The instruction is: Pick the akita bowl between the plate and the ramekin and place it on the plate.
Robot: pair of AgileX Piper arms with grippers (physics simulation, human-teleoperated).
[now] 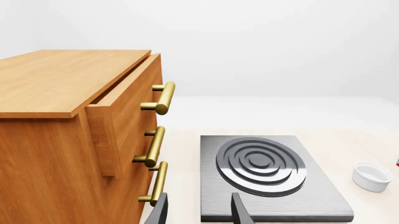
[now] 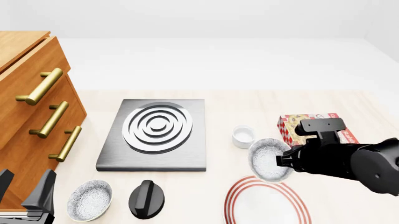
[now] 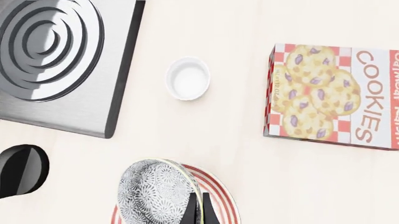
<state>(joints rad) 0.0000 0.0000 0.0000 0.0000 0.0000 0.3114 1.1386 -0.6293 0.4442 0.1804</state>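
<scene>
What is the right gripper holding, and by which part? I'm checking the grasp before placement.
The right gripper holds the akita bowl by its rim, tilted above the plate. The left gripper holds nothing.

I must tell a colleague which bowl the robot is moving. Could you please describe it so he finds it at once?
Start at the large red-ringed plate near the table's front right. Over its far edge, the right gripper holds the akita bowl, tilted. It is speckled grey, unlike the smaller plain white ramekin behind, and lifted, unlike its twin bowl.
</scene>
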